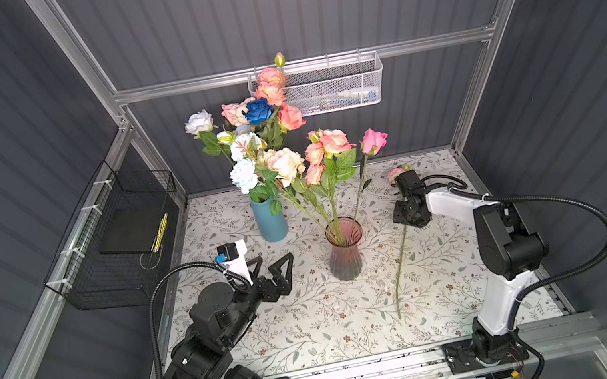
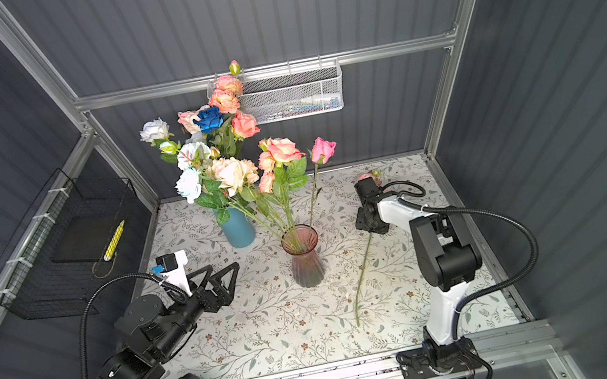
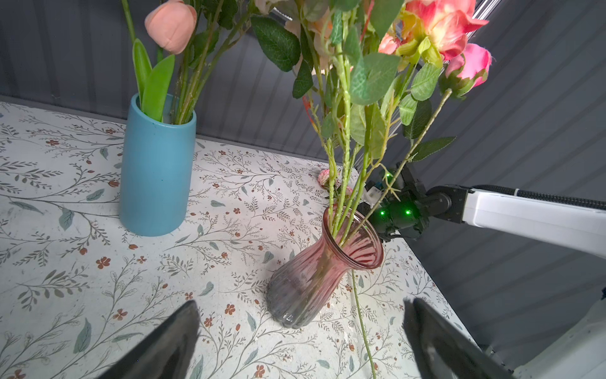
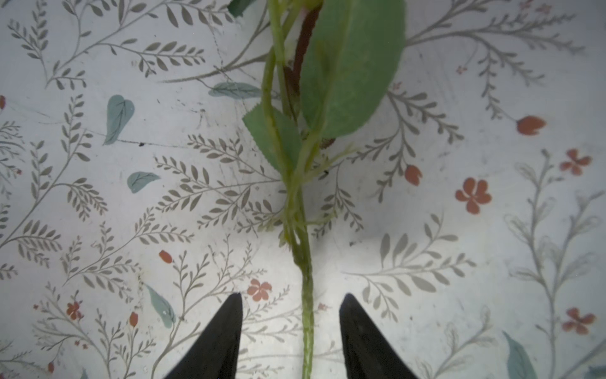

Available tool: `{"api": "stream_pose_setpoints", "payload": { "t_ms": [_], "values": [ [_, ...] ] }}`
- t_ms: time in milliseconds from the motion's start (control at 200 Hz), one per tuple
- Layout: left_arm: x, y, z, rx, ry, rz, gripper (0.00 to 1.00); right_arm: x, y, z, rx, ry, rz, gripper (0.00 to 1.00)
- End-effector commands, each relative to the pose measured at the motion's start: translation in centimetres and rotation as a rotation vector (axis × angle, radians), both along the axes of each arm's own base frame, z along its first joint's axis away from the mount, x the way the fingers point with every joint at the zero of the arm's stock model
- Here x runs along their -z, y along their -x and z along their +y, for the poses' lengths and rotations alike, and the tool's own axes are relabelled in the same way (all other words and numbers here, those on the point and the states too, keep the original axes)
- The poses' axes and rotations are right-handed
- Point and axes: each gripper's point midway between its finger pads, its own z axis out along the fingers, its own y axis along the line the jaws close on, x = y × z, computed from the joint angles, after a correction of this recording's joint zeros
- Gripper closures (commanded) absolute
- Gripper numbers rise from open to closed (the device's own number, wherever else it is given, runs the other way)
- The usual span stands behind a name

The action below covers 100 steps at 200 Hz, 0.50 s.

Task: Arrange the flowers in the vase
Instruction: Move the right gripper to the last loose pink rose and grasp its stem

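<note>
Right gripper (image 4: pixel 290 298) astride stem (image 4: pixel 304 262), vase (image 1: pixel 347 263) near

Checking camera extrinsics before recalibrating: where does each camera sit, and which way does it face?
Both top views: high over the front edge, looking down and back across the table; the left arm, left claw and right arm show.
Left wrist: high behind the open left claw, facing the pink vase, the blue vase and the right arm.
Right wrist: straight down on the loose flower lying on the table; the open right claw straddles its stem.
Shared: the pink vase, in both top views and the left wrist view.
</note>
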Motion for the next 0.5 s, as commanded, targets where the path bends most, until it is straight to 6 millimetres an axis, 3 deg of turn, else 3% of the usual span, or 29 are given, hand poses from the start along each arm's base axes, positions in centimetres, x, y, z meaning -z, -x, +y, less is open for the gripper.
{"api": "stream_pose_setpoints", "payload": {
  "t_ms": [0,195,300,390,495],
  "values": [
    [-0.3,0.2,0.0,0.007,-0.003,-0.009,0.0,1.8,1.3,-0.4,-0.006,0.022,0.103,0.55],
    [-0.3,0.1,-0.2,0.01,-0.005,-0.006,0.0,2.4,1.4,-0.6,-0.012,0.017,0.125,0.7],
    [-0.5,0.1,-0.2,0.01,-0.003,-0.008,0.0,1.8,1.3,-0.7,-0.023,0.02,0.106,0.84],
    [-0.7,0.1,-0.1,0.01,-0.001,-0.011,0.0,0.2,1.1,-0.7,-0.035,0.018,0.042,0.96],
    [-0.8,0.2,-0.1,0.008,-0.001,-0.012,0.0,-3.0,1.4,-0.7,-0.043,0.003,-0.074,1.0]
  ]
}}
